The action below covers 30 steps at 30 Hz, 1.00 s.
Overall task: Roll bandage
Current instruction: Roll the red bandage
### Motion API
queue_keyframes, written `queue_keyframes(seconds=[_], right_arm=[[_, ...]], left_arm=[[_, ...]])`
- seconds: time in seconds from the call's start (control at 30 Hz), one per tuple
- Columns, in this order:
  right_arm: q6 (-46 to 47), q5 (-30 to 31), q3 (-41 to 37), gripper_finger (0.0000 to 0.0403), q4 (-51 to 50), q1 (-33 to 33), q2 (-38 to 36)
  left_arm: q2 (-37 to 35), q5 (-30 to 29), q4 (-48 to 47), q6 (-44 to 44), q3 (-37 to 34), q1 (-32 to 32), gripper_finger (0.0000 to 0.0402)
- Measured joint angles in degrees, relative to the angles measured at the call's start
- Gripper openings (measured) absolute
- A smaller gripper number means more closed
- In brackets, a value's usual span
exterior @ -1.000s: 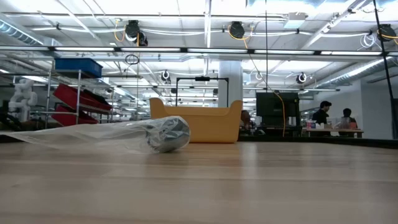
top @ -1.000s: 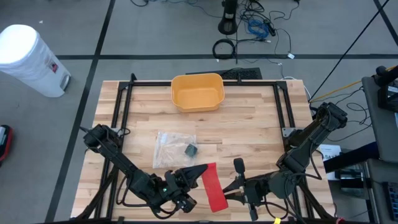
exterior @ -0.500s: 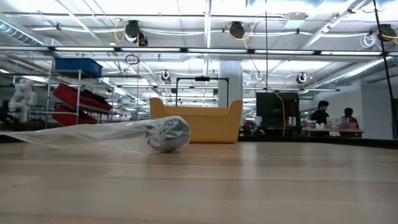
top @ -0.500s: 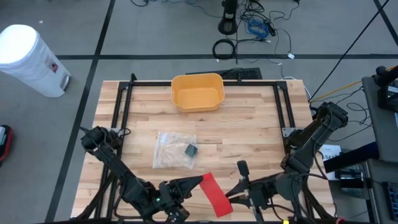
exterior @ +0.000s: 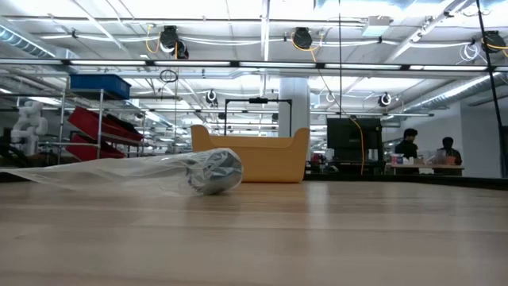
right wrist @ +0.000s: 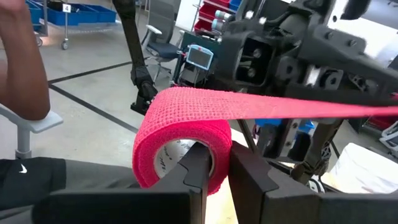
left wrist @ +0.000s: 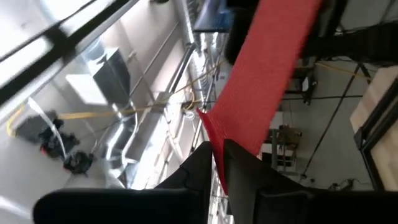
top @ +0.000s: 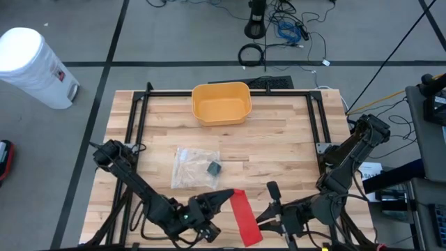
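At six o'clock in your high view, the red bandage (top: 245,216) ends just inside the picture's edge, so you can see its roll end there. The small dark item (top: 213,167) inside the clear bag (top: 193,167) is too small to identify. Both arms are missing from your low view.

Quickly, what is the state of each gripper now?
Left gripper: shut on the red bandage strip's end.
Right gripper: shut on the bandage roll.

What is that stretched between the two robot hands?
A red bandage strip, seen from above, runs from the left gripper to the roll held by the right gripper.
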Motion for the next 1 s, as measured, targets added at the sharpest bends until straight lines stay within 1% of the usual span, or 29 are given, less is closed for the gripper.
queue_keyframes(seconds=[0.07,0.13,0.37,0.47,0.67,0.8,0.9,1.0], right_arm=[[0.0,0.0,0.0,0.0041,0.0,0.3,0.0],[0.0,0.0,0.0,0.0041,0.0,0.6,0.0],[-0.8,0.0,0.0,0.0041,1.0,1.2,0.0],[-0.8,0.0,0.0,0.0041,1.3,1.4,0.0],[-1.1,0.2,0.0,0.0041,1.4,1.4,0.0],[-1.9,0.4,0.0,0.0041,1.4,1.4,0.0],[-2.2,0.4,0.0,0.0041,1.4,1.5,-0.1],[-2.6,0.5,0.0,0.0041,1.3,1.4,-0.7]], left_arm=[[0.0,0.1,-4.3,-2.0,0.0,-0.3,0.0051],[0.1,0.6,-5.8,-3.0,0.0,-0.7,0.0063],[0.2,0.6,-2.8,-3.3,0.0,-0.8,0.0134],[0.2,0.6,-2.3,-4.6,0.0,-0.7,0.0154],[0.3,0.2,-2.3,-9.8,0.0,-1.9,0.0162],[0.3,0.2,-2.3,-14.0,0.0,-4.8,0.0162],[0.3,2.6,-2.3,-18.9,0.0,-7.5,0.0162],[0.3,7.1,-2.3,-27.2,0.0,-9.3,0.0162]])
